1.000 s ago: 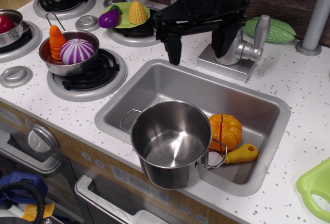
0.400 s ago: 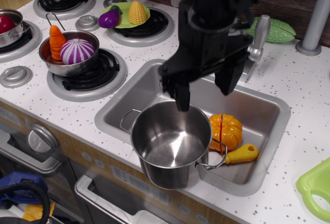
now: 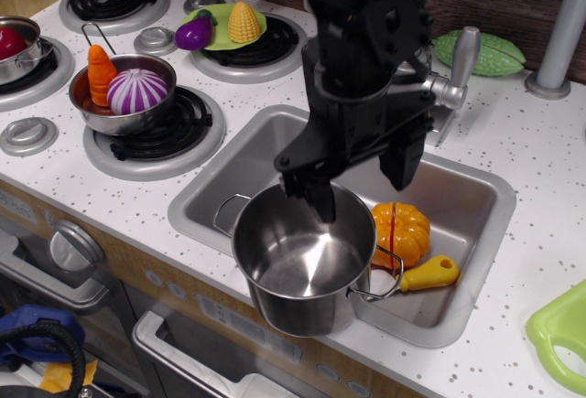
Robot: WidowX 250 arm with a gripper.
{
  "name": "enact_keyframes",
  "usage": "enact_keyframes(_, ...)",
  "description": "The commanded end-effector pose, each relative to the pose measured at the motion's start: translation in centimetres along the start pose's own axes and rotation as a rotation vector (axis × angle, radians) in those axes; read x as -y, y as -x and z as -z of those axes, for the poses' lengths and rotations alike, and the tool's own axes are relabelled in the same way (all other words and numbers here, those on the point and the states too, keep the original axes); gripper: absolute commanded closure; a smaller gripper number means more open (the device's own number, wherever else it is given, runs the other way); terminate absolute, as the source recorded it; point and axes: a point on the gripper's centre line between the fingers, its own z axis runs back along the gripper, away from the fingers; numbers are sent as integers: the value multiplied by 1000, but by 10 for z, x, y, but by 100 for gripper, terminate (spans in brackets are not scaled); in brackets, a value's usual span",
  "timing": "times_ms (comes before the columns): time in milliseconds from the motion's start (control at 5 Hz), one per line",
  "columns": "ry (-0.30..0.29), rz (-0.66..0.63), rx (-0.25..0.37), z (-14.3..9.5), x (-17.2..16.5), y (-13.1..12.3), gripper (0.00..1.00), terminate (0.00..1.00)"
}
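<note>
Lowered gripper (image 3: pixel 362 181) (wide open) straddles pot (image 3: pixel 307 256) rim.

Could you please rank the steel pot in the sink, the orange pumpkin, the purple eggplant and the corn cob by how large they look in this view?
1. Steel pot, by far the largest.
2. Orange pumpkin.
3. Purple eggplant and corn cob: they look alike, and both sit farther from the camera, so I won't rank them.
</note>
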Motion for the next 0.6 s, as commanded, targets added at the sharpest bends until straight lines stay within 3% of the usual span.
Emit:
enact_keyframes(0,60,3,-11,15,-5,-6,0,0)
enact_keyframes(200,36,13,-21,27,-8,-2,100,0)
enact_keyframes(400,0,14,-50,29,-8,-1,100,0)
